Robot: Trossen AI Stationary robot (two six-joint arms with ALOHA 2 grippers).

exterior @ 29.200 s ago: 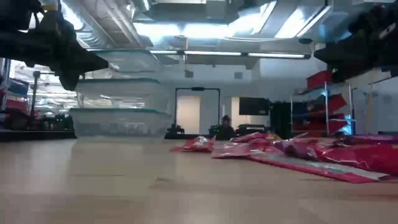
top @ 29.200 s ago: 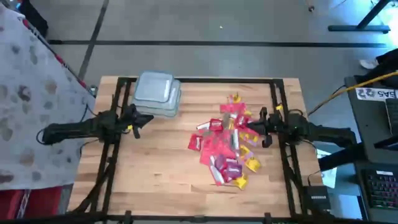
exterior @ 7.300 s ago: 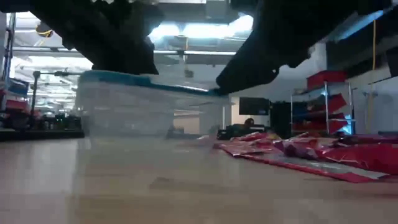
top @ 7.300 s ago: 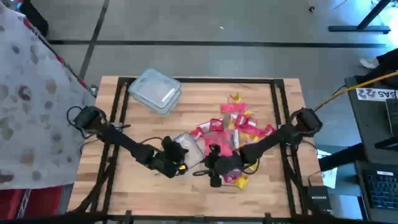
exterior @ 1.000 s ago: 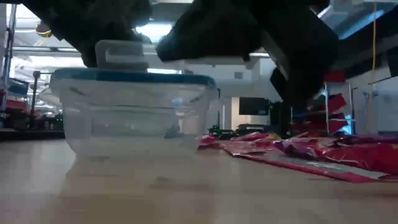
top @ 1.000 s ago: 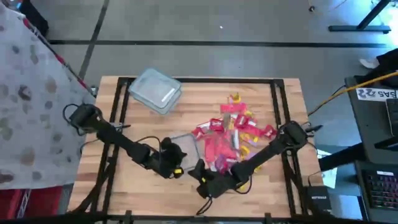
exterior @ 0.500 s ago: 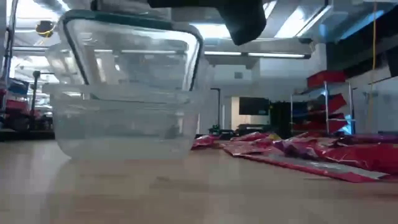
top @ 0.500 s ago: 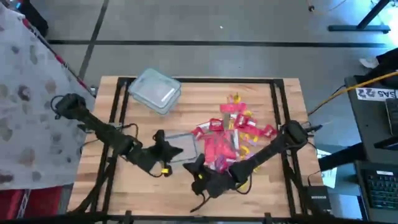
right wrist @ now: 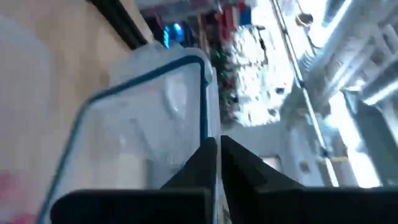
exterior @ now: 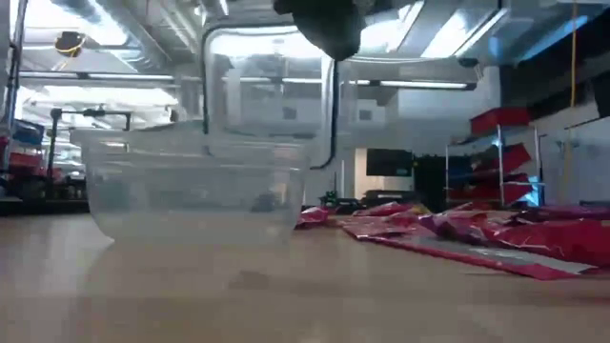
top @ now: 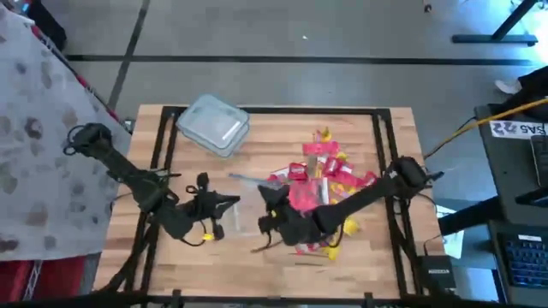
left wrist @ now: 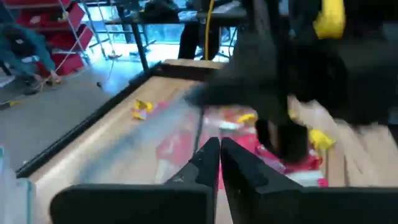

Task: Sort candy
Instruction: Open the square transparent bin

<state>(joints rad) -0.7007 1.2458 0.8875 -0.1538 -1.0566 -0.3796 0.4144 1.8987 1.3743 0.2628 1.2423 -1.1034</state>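
A clear tub point(exterior: 195, 191) stands open on the wood table, near the front and left of the candy. Its clear lid with a teal rim point(exterior: 272, 95) stands on edge above it, with my right gripper point(exterior: 326, 38) shut on it. The candy point(top: 325, 184), red, pink and yellow packets, lies in a heap on the right half of the table. My left gripper point(top: 229, 203) is shut with nothing between its fingers point(left wrist: 208, 158). It hovers left of the tub, pointing toward the right arm. My right gripper pinches the lid's teal rim point(right wrist: 208, 124) between its two fingers, near a corner at the lid's upper edge point(exterior: 329, 67). The fingers come about level from the table's right side. The lid hangs below them, nearly upright and lifted clear of the tub.
A stack of clear lidded tubs point(top: 214, 127) sits at the table's far left. Black frame rails point(top: 163, 154) run along the table's left and right sides. Bare wood point(top: 223, 257) lies along the near edge.
My right gripper has risen and turned with the lid. The lid lay flat on the tub, then tipped up, and now stands on edge, clear above it. My left gripper has risen and drawn back toward the table's left edge, away from the tub.
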